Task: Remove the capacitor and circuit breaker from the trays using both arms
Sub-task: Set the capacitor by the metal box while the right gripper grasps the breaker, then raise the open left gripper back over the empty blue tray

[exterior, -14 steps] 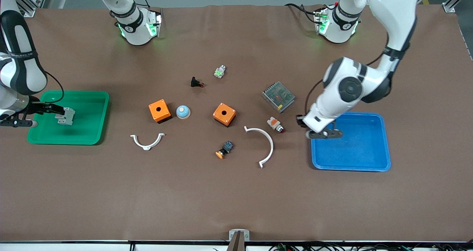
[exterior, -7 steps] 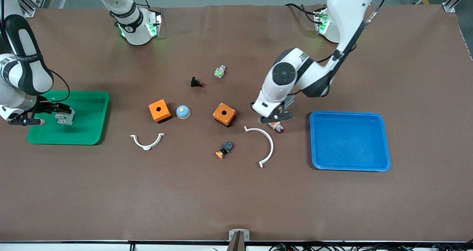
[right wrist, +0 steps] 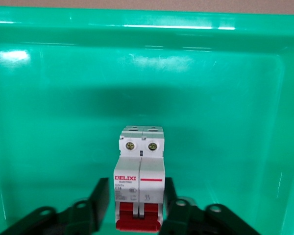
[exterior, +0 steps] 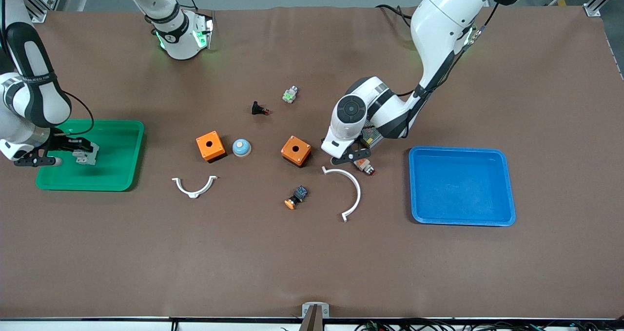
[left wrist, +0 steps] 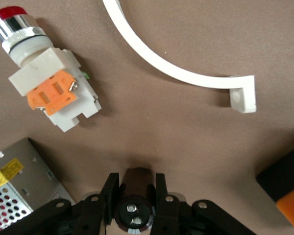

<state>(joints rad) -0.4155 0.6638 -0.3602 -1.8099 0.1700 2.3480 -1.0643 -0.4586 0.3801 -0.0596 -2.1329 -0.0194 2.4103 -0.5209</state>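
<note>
Left jaws point(left wrist: 135, 196) clamp capacitor point(left wrist: 135, 208), lower part cut off; right jaws point(right wrist: 136, 203) slack beside breaker point(right wrist: 140, 178).

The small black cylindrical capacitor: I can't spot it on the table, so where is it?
The capacitor is between the left gripper's fingers, over the table between the orange box and the white-and-orange red-tipped button.
</note>
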